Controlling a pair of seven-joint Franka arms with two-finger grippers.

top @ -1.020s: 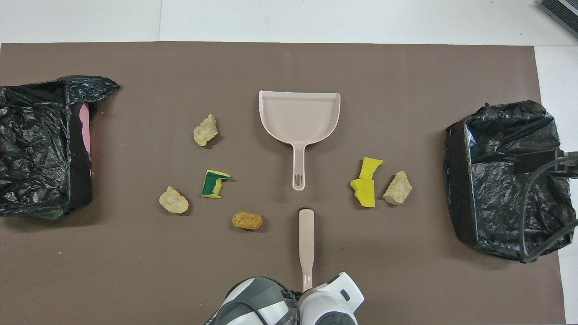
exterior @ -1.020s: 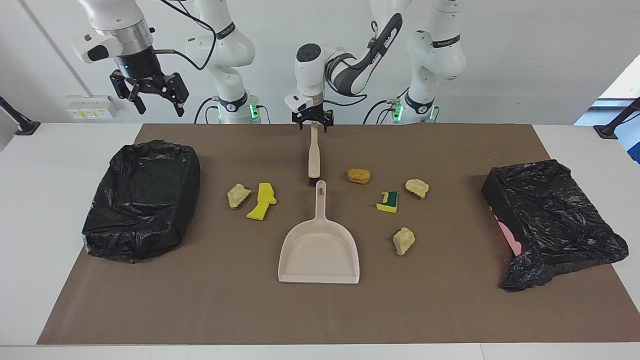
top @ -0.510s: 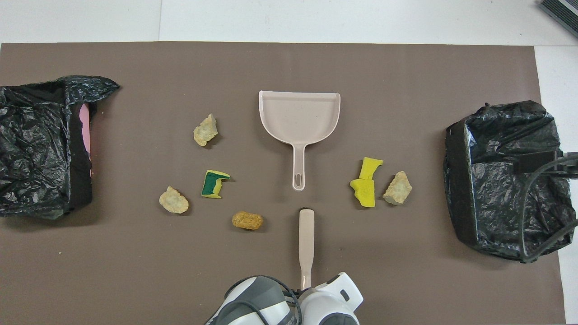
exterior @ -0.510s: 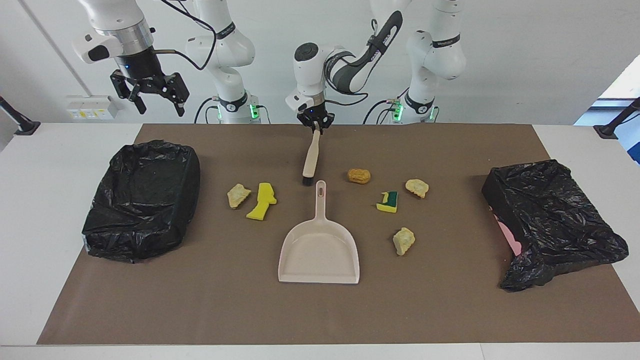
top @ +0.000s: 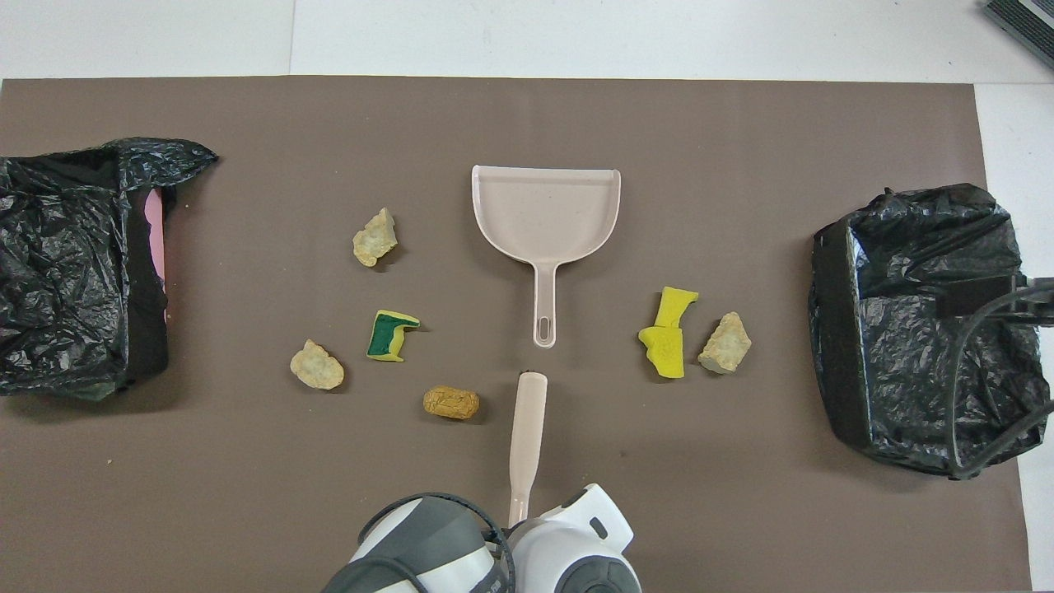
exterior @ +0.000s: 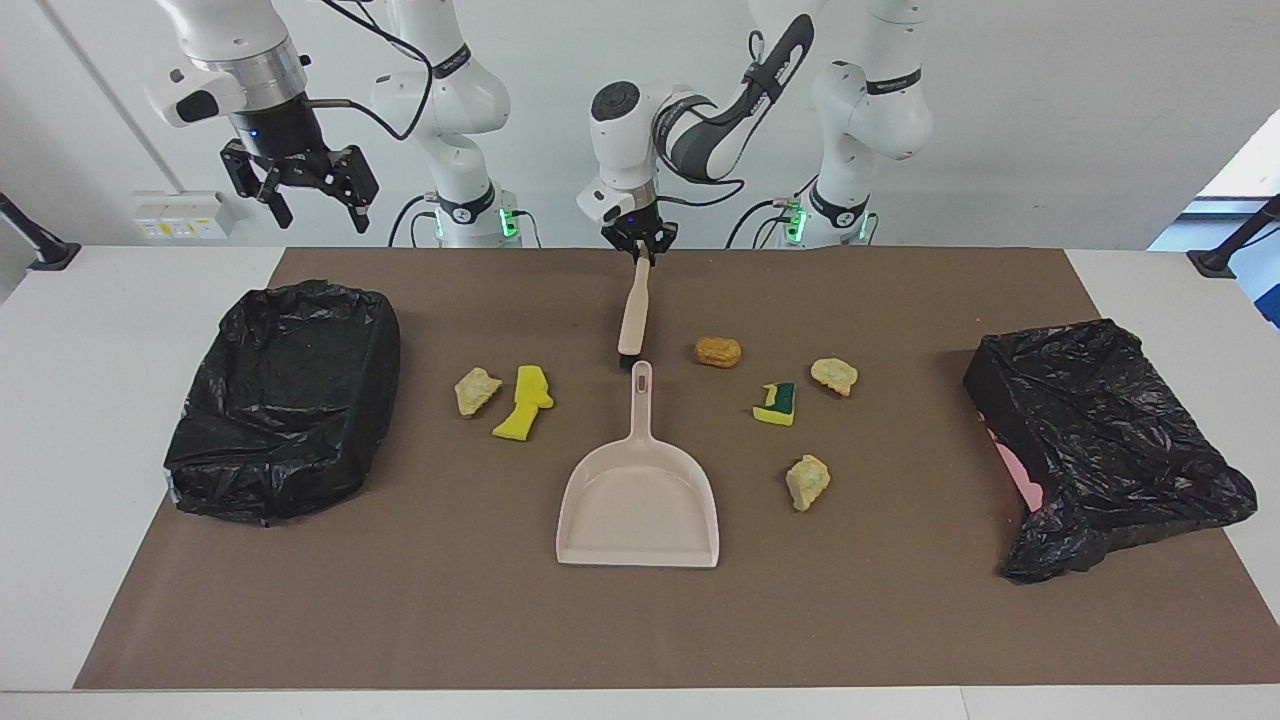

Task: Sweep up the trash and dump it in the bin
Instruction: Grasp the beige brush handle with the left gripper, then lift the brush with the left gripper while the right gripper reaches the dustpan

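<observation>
Beige brush (exterior: 633, 315) handle is clamped by left gripper (exterior: 640, 252), bristles mostly hidden; right gripper (exterior: 312, 203) waits, fingers apart, over bin (exterior: 290, 395).

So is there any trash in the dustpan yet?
No, the dustpan has nothing in it, and all six scraps, like the green-backed sponge piece and the brown lump, lie on the brown mat around it.

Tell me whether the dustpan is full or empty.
Empty: the dustpan's tray shows bare beige, and all six scraps lie on the mat around it.
</observation>
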